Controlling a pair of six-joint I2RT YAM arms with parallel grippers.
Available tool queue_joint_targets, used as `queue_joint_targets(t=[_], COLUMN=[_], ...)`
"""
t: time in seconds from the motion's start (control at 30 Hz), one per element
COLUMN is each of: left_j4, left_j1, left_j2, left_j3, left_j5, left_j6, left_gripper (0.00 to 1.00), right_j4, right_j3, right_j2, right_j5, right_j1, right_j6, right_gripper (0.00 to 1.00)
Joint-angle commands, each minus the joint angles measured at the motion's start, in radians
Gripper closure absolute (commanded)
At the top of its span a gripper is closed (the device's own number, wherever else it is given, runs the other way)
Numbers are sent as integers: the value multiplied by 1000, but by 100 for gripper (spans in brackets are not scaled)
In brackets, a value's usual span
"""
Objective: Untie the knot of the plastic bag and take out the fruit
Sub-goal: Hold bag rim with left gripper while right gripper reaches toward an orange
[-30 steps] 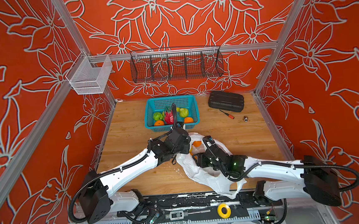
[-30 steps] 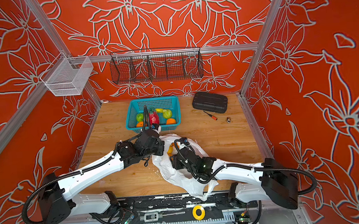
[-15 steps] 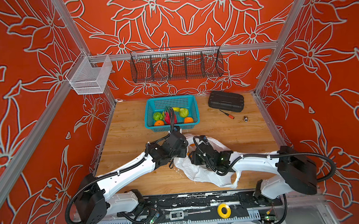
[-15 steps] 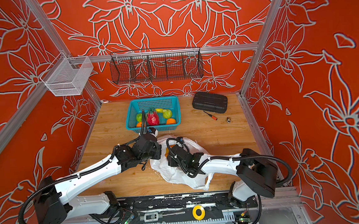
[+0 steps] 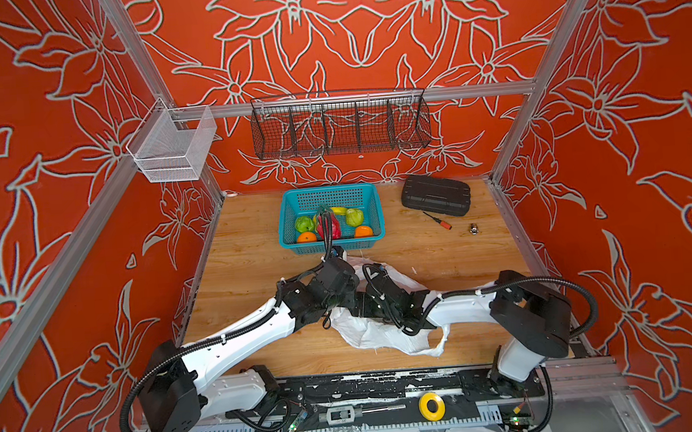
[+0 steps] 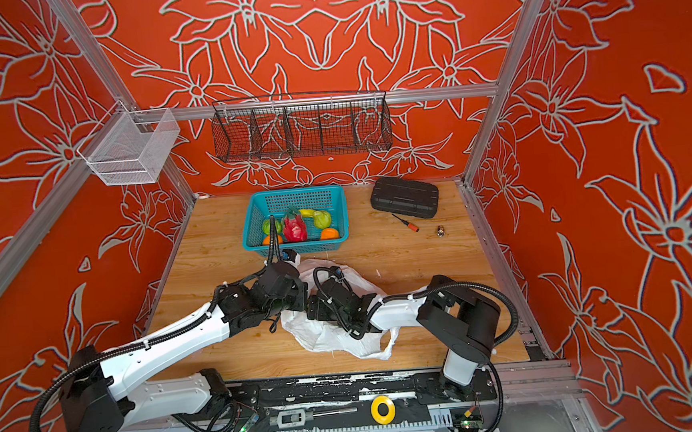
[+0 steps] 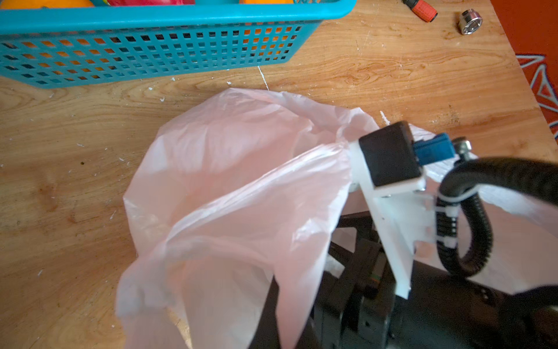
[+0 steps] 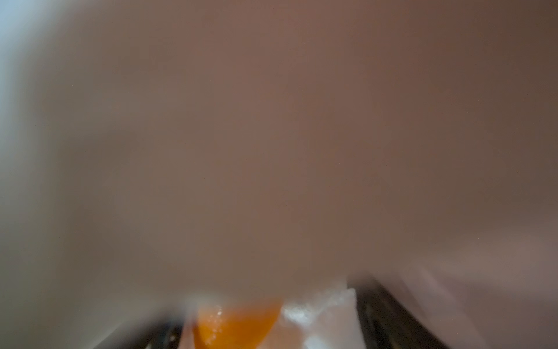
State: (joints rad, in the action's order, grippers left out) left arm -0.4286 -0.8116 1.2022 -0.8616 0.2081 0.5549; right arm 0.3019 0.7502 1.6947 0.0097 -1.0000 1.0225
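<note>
The plastic bag (image 5: pixel 379 333) (image 6: pixel 328 337) lies crumpled and open-mouthed on the wooden table. My left gripper (image 5: pixel 341 296) is shut on the bag's rim, and the film (image 7: pixel 241 181) stretches taut toward it. My right gripper (image 8: pixel 271 332) is pushed inside the bag, jaws wide apart. An orange (image 8: pixel 235 326) sits between its fingers, with plastic bunched beside it. More fruit lies in the teal basket (image 5: pixel 284 217): oranges (image 5: pixel 306 237), green ones (image 5: pixel 355 216) and a dragon fruit (image 6: pixel 294 229). The knot is out of view.
The basket's front wall (image 7: pixel 151 51) stands just beyond the bag. A black case (image 5: pixel 436 196), a screwdriver (image 5: pixel 436 220) and a metal socket (image 5: pixel 473 229) lie at the back right. A wire rack (image 5: pixel 340 127) and a white mesh bin (image 5: pixel 173 148) hang on the walls.
My right arm has folded in and pushed its gripper leftward, deeper into the bag, with the jaws spreading wider. The bag has sunk flatter. My left gripper keeps its hold, shifted slightly.
</note>
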Motion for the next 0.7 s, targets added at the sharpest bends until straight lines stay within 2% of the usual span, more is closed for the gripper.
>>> queue_joint_targets(t=[0.0,0.07,0.17,0.47,0.67], left_j4=[-1,-7,-9,-10,-7], left_j1=[0,2,1,2,3], left_j2=[-26,-37,-61,-84,-69], left_j3=[12,20,36,52,47], left_j5=[18,26,40,48,45], left_j6=[22,23,26,33,37], left_gripper=[100,100,100,99,97], right_j4=[-8,29,84,257,239], right_j3=[-24,-44,-72,-141,-162], right_j2=[49,39,19,17,-50], right_j5=[-33,-36,-47,-108,-102], right_j1=[17,27,42,86,103], right_j6=[48,57,67,133,127], right_gripper=[32,45,54,60,60])
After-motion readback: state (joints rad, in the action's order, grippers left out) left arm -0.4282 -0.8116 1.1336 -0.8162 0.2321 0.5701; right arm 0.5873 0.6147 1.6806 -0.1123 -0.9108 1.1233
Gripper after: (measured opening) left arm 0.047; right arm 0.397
